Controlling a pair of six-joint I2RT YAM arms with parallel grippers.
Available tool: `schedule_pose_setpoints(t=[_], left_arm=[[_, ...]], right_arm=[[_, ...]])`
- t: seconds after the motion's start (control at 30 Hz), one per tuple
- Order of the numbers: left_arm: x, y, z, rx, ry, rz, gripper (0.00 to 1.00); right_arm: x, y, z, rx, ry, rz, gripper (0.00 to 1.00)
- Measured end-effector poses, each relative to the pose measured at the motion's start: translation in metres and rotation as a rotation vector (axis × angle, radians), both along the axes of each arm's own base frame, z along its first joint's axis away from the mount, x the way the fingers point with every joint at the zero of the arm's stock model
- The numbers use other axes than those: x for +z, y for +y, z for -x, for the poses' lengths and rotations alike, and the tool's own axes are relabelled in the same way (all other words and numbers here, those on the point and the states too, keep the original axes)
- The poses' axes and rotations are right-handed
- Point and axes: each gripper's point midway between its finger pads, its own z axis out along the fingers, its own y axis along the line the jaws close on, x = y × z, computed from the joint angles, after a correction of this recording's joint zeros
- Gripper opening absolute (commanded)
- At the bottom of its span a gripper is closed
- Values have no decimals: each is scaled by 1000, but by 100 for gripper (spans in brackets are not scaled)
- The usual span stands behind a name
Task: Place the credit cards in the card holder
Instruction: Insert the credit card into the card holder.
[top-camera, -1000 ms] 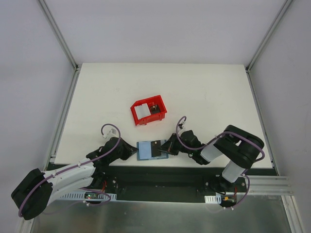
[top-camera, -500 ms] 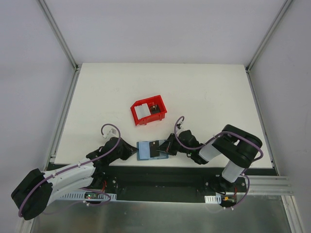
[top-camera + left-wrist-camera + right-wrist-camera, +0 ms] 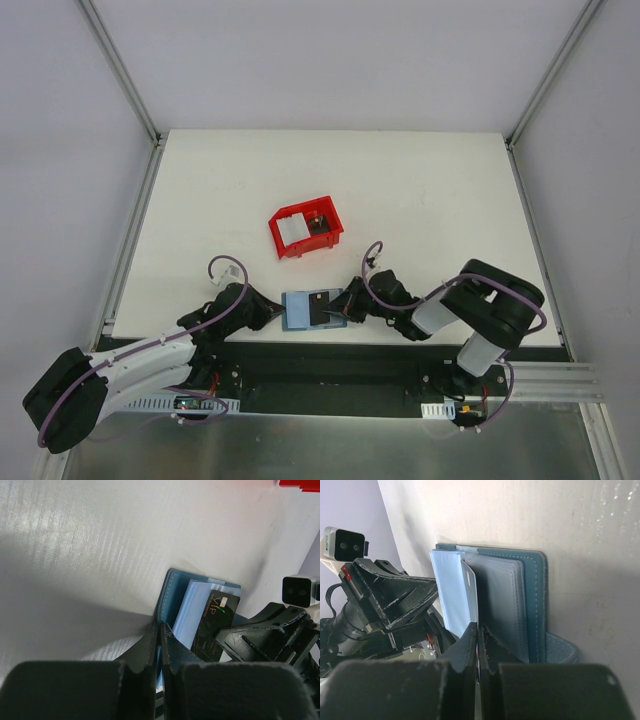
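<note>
Gaping card holder (image 3: 298, 310), dark credit card (image 3: 216, 622) at its pocket

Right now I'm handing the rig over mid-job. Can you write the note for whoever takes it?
Left gripper: shut on the card holder at its left edge, holding it open.
Right gripper: shut on the dark card, angled over the inner pockets; not visibly seated.
Red bin: holds a white card and something dark, unclear what.
Done: no card visibly stowed.
Left: seat this card, then fetch the rest.
</note>
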Motion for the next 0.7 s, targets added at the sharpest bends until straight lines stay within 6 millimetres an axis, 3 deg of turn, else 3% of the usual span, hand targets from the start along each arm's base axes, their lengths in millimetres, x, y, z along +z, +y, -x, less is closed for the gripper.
schedule_pose_setpoints(t=[0.7], left_arm=[[0, 0, 0, 1, 1, -1, 0]], right_arm=[[-1, 5, 2, -12, 43, -10, 1]])
